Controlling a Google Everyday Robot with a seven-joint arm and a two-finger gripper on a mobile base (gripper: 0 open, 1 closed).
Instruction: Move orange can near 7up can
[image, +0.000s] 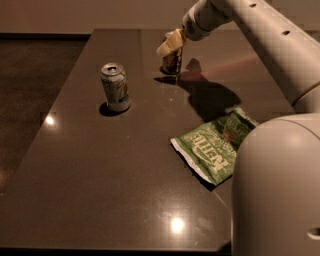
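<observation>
1. Dark glossy rectangular table fills the frame.
2. White robot arm reaches in from the right.
3. Green crinkled chip bag lies right of centre.
4. Pale silver-green 7up can stands upright, left of centre.
5. Bronze-bodied orange can stands upper centre, well apart from it.
6. Yellowish gripper overlaps the orange can's top; whether it grips, I cannot tell.

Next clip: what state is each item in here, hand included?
orange can: upright, far back, partly hidden by the hand.
7up can: upright, standing apart, left of the orange can.
Kettle chip bag: lying flat, nearer the camera, on the right.
hand: at the orange can's upper part.
</observation>
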